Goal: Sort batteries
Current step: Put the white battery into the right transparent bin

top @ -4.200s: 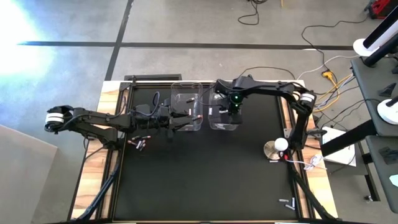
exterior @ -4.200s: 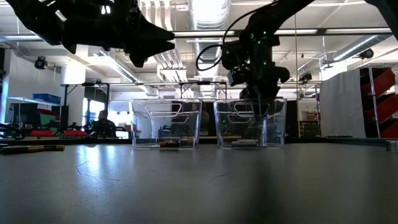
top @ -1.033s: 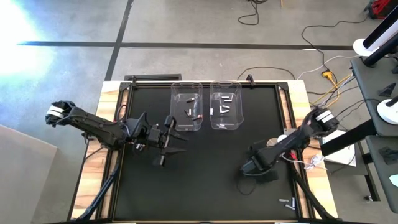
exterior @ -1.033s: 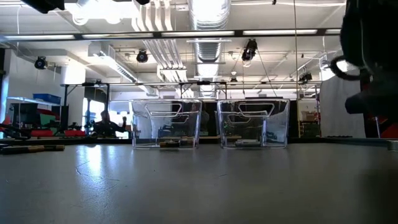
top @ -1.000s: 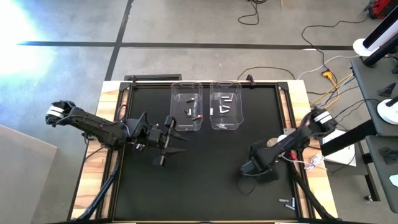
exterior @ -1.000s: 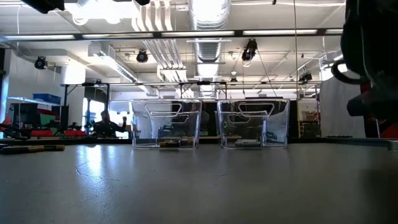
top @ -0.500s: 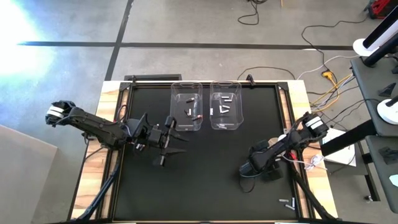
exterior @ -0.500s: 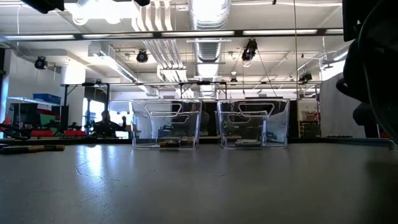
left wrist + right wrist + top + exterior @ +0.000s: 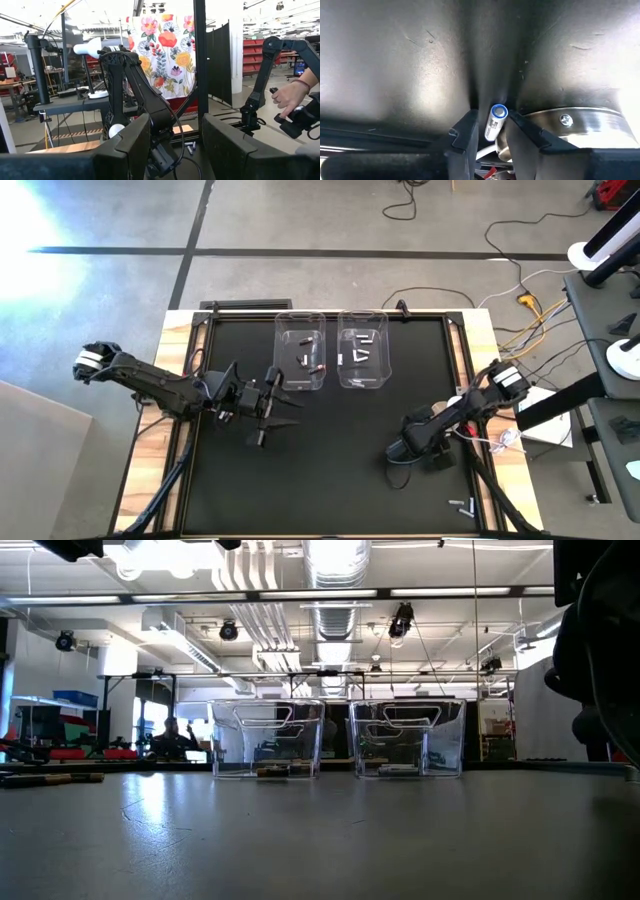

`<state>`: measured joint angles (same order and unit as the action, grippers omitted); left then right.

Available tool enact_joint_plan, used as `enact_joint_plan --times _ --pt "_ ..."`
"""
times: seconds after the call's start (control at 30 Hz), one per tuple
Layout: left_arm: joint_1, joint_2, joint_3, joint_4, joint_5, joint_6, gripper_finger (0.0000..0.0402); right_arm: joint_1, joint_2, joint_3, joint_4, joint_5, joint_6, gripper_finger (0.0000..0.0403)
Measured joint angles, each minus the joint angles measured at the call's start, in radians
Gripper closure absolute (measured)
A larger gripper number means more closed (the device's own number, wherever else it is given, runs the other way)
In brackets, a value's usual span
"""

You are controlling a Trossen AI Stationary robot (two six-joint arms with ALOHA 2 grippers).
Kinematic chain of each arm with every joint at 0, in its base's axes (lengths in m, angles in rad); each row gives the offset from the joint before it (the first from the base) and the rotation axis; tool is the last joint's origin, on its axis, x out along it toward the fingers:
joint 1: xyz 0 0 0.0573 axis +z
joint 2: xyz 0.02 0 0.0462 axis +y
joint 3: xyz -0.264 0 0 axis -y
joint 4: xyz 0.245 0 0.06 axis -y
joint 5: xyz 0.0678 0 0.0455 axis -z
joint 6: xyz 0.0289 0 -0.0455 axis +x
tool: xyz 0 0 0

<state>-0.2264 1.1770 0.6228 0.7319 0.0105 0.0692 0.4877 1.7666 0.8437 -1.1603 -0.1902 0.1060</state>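
Overhead, table-level, two wrist views.

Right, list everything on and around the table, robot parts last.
Clear bins: two, clear plastic, side by side at the table's far edge; left bin, right bin.
Batteries in left bin: a few, dark with red marks.
Batteries in right bin: a few, silvery-white.
Battery between the jaws: one, silvery-white with a blue end, standing off the mat.
Metal disc: one, silver, beside that battery.
Mat: one, black, covering the table.
Left gripper: jaws open, above the mat left of centre.
Right gripper: jaws around the battery, at the mat's right side.
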Motion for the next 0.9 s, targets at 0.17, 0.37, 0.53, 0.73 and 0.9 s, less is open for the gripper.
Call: enact_joint_plan --times 0.17,0.37,0.53,0.73,0.9 --pt "0.000 0.000 0.000 0.000 0.000 0.000 0.0242 0.000 0.000 -0.007 0.006 -0.001 0.004 0.0328" --pt "0.000 0.000 0.000 0.000 0.000 0.000 0.0242 0.000 0.000 -0.008 0.006 -0.001 0.005 0.0342" --pt "0.000 0.000 0.000 0.000 0.000 0.000 0.0242 0.000 0.001 -0.003 0.005 -0.002 0.024 0.0359" --pt "0.000 0.000 0.000 0.000 0.000 0.000 0.0242 0.001 0.005 0.028 0.001 -0.004 0.084 0.0368" --pt "0.000 0.000 0.000 0.000 0.000 -0.001 0.0242 0.002 -0.004 0.122 0.027 -0.005 0.104 0.0368"
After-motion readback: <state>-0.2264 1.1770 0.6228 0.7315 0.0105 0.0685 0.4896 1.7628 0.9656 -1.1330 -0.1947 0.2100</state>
